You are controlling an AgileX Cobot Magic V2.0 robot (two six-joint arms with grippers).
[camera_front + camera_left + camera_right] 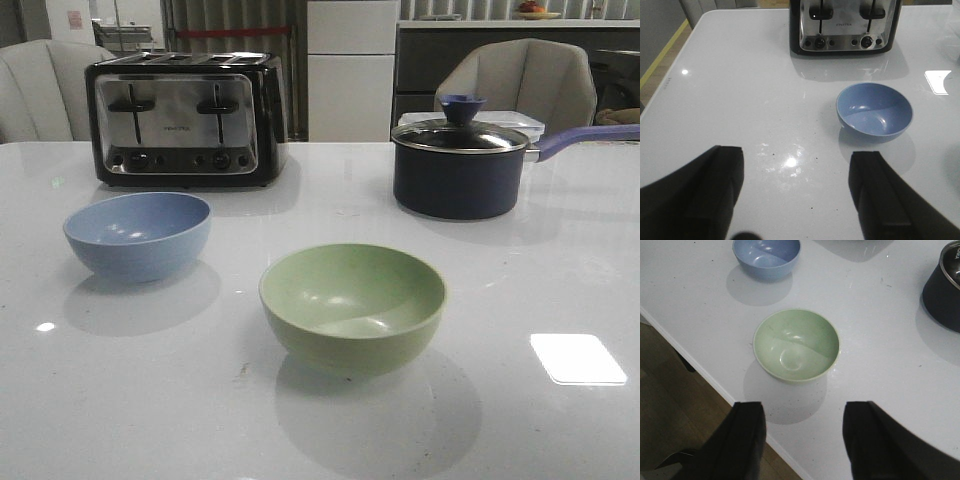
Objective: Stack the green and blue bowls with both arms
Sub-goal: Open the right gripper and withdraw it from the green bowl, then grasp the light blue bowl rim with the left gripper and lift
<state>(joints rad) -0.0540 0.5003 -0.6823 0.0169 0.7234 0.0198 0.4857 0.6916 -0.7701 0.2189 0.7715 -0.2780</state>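
The pale green bowl [352,305] stands upright on the white table near the front middle. The light blue bowl [138,234] stands apart from it, to the left and a little further back. Both are empty. No arm shows in the front view. My left gripper [797,172] is open and empty above bare table, with the blue bowl [874,111] ahead of it. My right gripper [805,427] is open and empty over the table's near edge, with the green bowl [797,344] just ahead and the blue bowl [766,257] beyond.
A chrome and black toaster [186,118] stands at the back left. A dark navy saucepan [460,165] with a glass lid and purple handle stands at the back right. Chairs stand behind the table. The table's near edge [715,382] drops to a wooden floor.
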